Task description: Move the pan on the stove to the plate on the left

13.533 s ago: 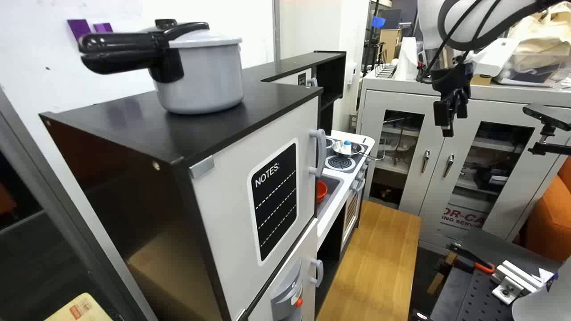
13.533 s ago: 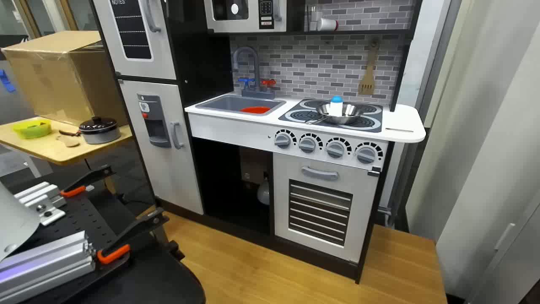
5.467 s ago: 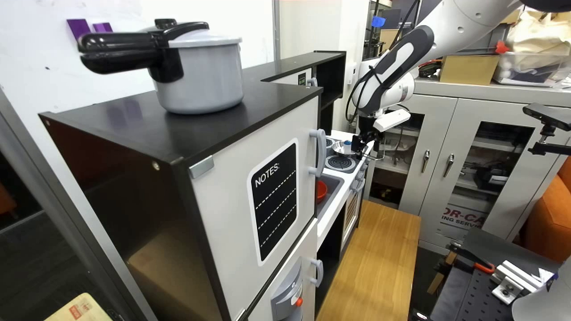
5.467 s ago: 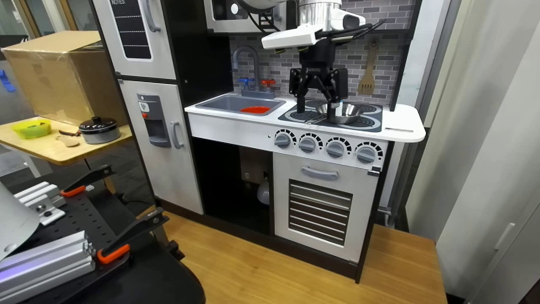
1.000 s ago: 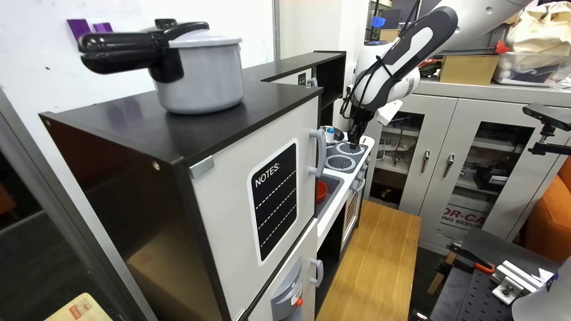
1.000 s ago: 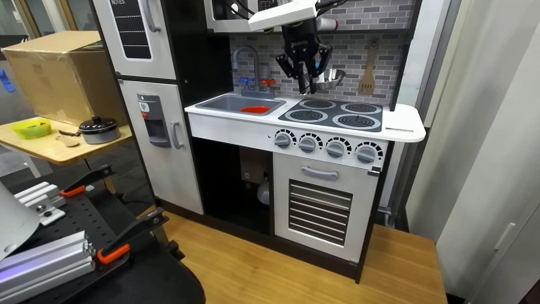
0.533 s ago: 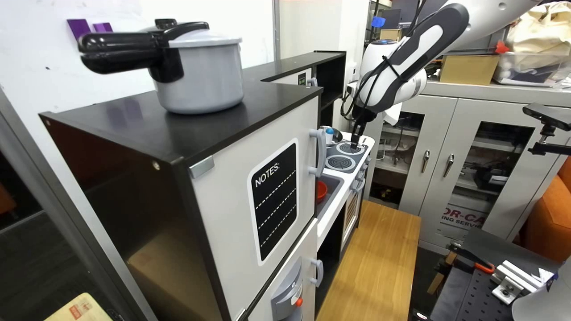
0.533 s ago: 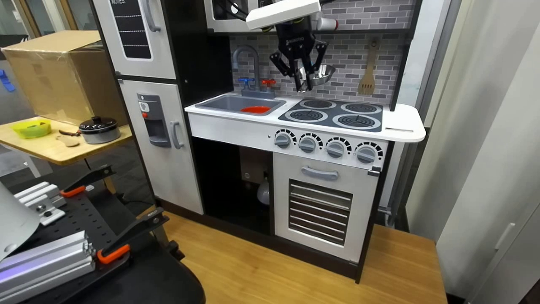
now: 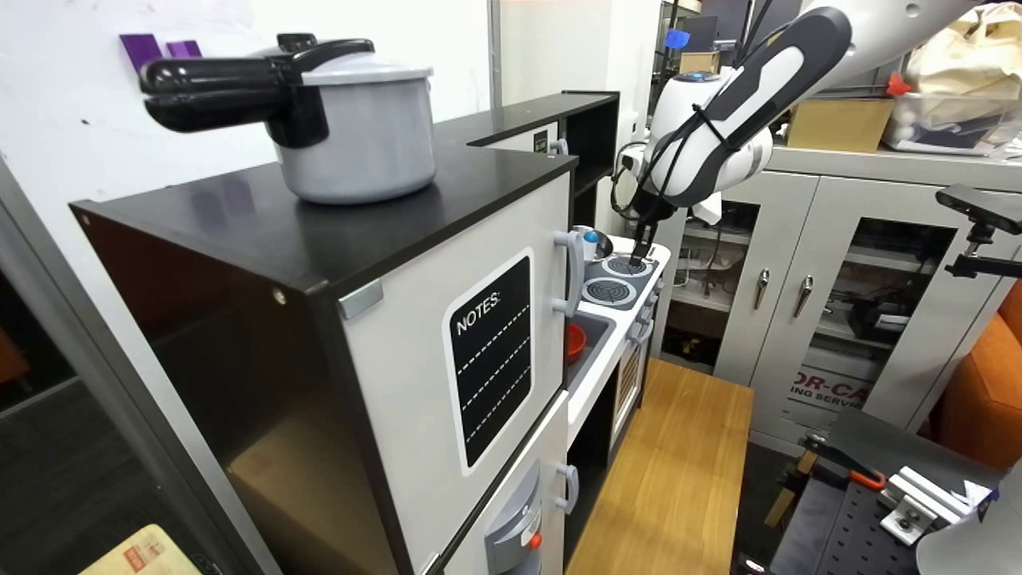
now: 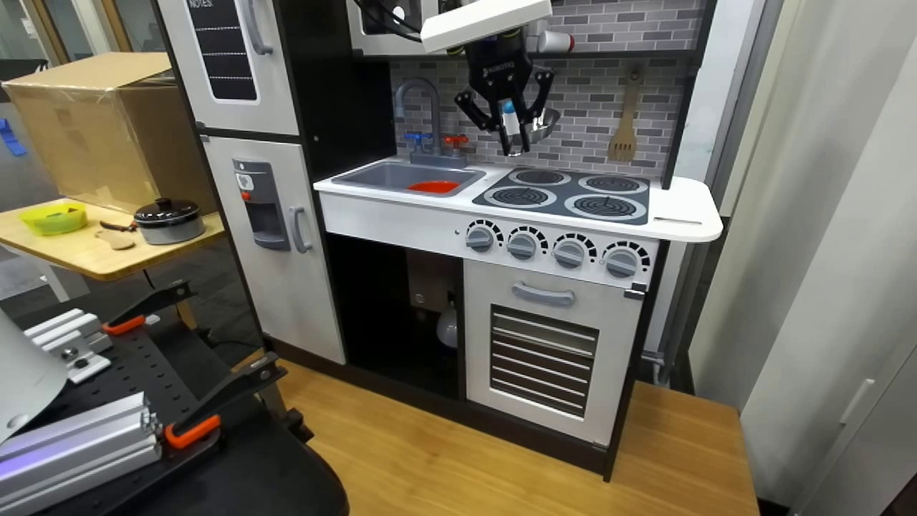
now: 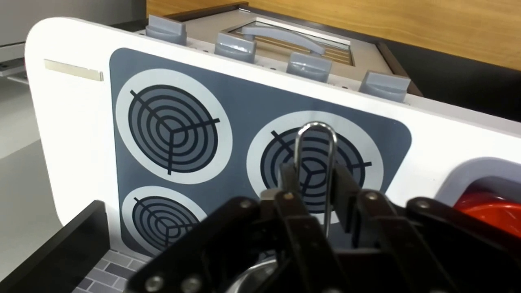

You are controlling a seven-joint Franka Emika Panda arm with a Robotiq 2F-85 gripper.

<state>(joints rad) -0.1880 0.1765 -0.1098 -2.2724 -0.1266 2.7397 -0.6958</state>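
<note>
My gripper [image 10: 516,145] is shut on the looped wire handle [image 11: 315,123] of a shiny metal pan [image 10: 547,123]. The pan is in the air behind the fingers, above the stove [image 10: 560,195], and partly hidden by the gripper in an exterior view. A white item with a blue top [image 9: 591,237] shows at the pan in both exterior views. Only a sliver of the pan's metal rim [image 11: 254,277] appears in the wrist view. Below the handle lies the left front burner [image 10: 519,196]. Apart from the stove's round burners, the plate is out of view.
Left of the stove is a sink with a red bowl [image 10: 433,186] and a grey faucet [image 10: 434,118]. A dark shelf edge [image 10: 623,54] runs above, and a wooden spatula [image 10: 625,122] hangs on the brick-pattern wall. A pressure cooker [image 9: 363,136] stands on the tall cabinet.
Earlier the pan rested on the stove; the gripper has since shut on its handle and lifted it. Over the last second the pan has shifted slightly left in an exterior view.
</note>
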